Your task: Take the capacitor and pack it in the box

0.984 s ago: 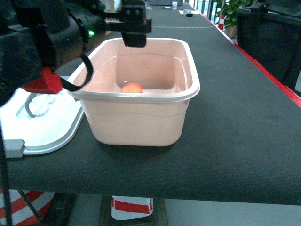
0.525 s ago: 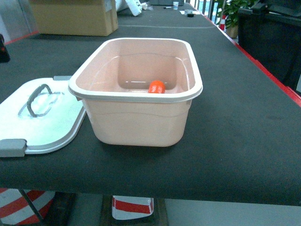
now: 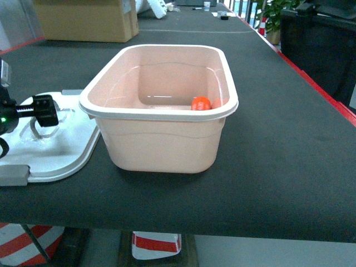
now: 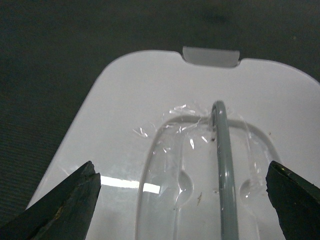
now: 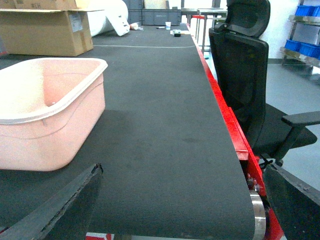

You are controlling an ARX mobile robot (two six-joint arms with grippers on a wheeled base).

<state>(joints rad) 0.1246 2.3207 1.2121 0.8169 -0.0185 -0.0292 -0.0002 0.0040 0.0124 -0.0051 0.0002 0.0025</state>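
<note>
On the black table (image 3: 278, 144) the box (image 3: 161, 139) stood upright and uncovered, its rim facing up. Inside it, the capacitor (image 3: 201, 103) lay on the floor of the tub toward the near right corner, close to the right wall and partly hidden behind the near rim; whether it touched the wall could not be told. Just left of the box the white lid (image 3: 61, 150) lay flat on the table, its grey handle (image 4: 225, 165) up and a grey latch (image 4: 210, 56) at its far edge in the left wrist view.

The left gripper (image 4: 182, 200) hung above the lid, its two dark fingers (image 4: 65, 205) spread wide on either side of the handle, gripping nothing. In the head view the same arm entered from the left edge, over the lid.

The right gripper (image 5: 180, 210) was likewise spread apart and empty, positioned over bare table to the right of the box and apart from it; it did not appear in the head view.

Beyond the box a brown cardboard carton (image 3: 89, 19) rested at the far left of the table, and a black office chair (image 5: 250, 75) stood off the table's right, red-trimmed edge.
</note>
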